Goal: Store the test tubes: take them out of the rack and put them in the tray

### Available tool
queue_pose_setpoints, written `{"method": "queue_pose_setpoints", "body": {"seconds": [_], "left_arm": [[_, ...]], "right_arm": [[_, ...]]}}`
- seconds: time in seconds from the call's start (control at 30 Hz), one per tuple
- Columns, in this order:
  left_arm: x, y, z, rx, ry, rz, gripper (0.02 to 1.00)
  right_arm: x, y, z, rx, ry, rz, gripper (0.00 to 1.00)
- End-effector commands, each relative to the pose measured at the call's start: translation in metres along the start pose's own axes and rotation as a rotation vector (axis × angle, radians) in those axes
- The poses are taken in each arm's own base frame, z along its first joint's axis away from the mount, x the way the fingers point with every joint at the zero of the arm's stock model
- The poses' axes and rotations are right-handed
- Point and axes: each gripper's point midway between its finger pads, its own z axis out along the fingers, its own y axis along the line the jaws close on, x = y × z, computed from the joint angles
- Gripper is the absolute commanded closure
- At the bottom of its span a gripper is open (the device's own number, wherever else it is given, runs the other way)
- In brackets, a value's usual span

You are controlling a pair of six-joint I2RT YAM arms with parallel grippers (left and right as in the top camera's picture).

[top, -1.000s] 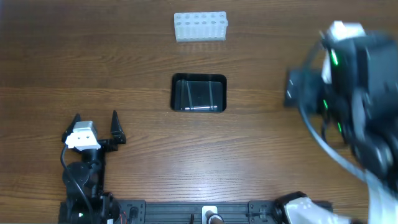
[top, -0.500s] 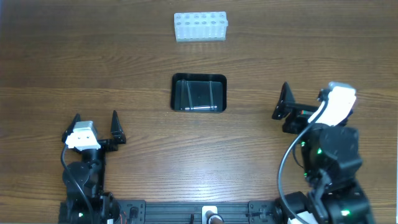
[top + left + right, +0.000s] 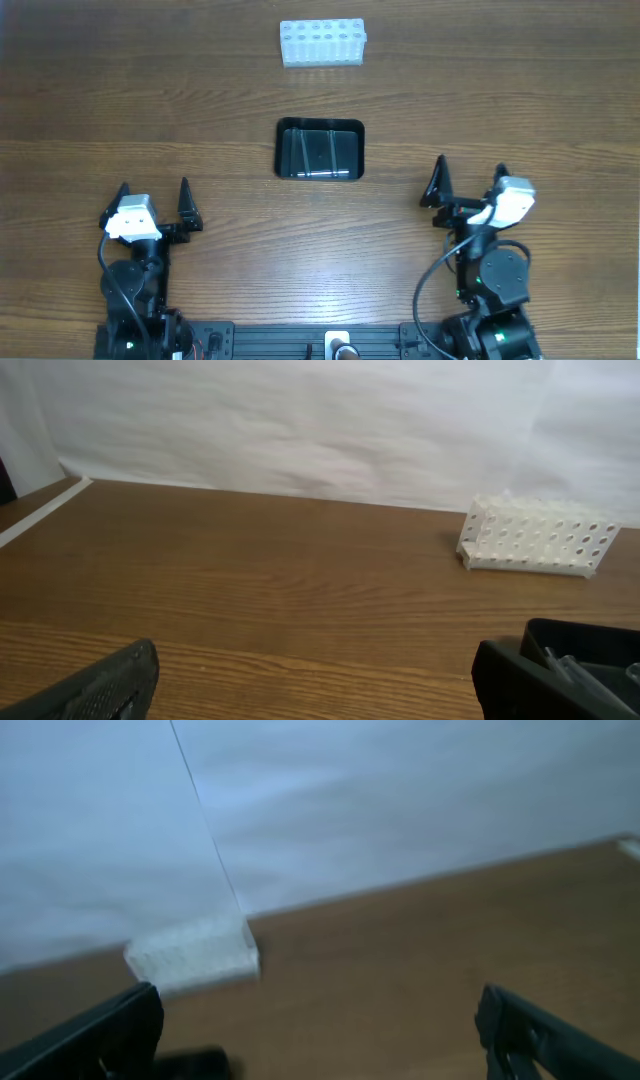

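The brown desk (image 3: 150,100) carries everything, and its far edge is the first hazard, since the white rack (image 3: 322,44) sits close to it near the middle. The rack looks light, so a pull that is not straight up could drag or tip it toward that edge. The black tray (image 3: 283,150) lies at the centre of the desk, well apart from the rack, with clear test tubes (image 3: 331,150) lying front to back in it. Whether the rack holds any more cannot be told, so calling the job finished too soon is a real risk. The left pincer (image 3: 153,186) is near the desk's near-left corner with its jaws spread and empty. The right pincer (image 3: 469,168) is toward the near-right corner, likewise wide open and holding nothing. Both are far from the rack, so any reach is long, and a low sweep could knock the tray. The tubes are round, slick and hard to see, so one dropped across the others might roll or bounce out. No writing or label can be read on the rack, tray or arms
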Motion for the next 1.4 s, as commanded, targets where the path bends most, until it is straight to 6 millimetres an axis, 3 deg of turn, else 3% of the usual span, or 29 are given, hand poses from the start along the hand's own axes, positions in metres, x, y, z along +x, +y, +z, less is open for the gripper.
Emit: {"method": "queue_pose_setpoints", "body": {"seconds": [0.03,0.2,0.37,0.6,1.07,1.1,1.13,1.2,1.4], "left_arm": [[0.001,0.0,0.0,0.002,-0.001,0.015,0.02],[0.001,0.0,0.0,0.002,-0.002,0.015,0.02],[0.001,0.0,0.0,0.002,-0.002,0.015,0.02],[0.001,0.0,0.0,0.002,-0.002,0.015,0.02],[0.001,0.0,0.0,0.002,-0.002,0.015,0.025],[0.001,0.0,0.0,0.002,-0.002,0.015,0.02],[0.001,0.0,0.0,0.002,-0.002,0.015,0.023],[0.001,0.0,0.0,0.003,-0.002,0.015,0.02],[0.001,0.0,0.0,0.002,-0.002,0.015,0.02]], "right_arm": [[0.016,-0.005,0.0,0.006,-0.005,-0.004,0.007],[0.023,-0.036,-0.002,0.109,-0.038,0.001,0.007],[0.026,-0.051,-0.009,0.149,-0.085,0.012,0.009],[0.05,-0.07,-0.014,0.212,-0.032,-0.004,0.009],[0.05,-0.071,-0.014,0.218,-0.029,-0.005,0.007],[0.05,-0.072,-0.014,0.221,-0.03,-0.005,0.02],[0.05,-0.073,-0.015,0.225,-0.031,-0.005,0.191],[0.05,-0.075,-0.015,0.231,-0.031,-0.005,0.007],[0.06,-0.05,-0.01,0.06,0.032,-0.182,0.007]]}}
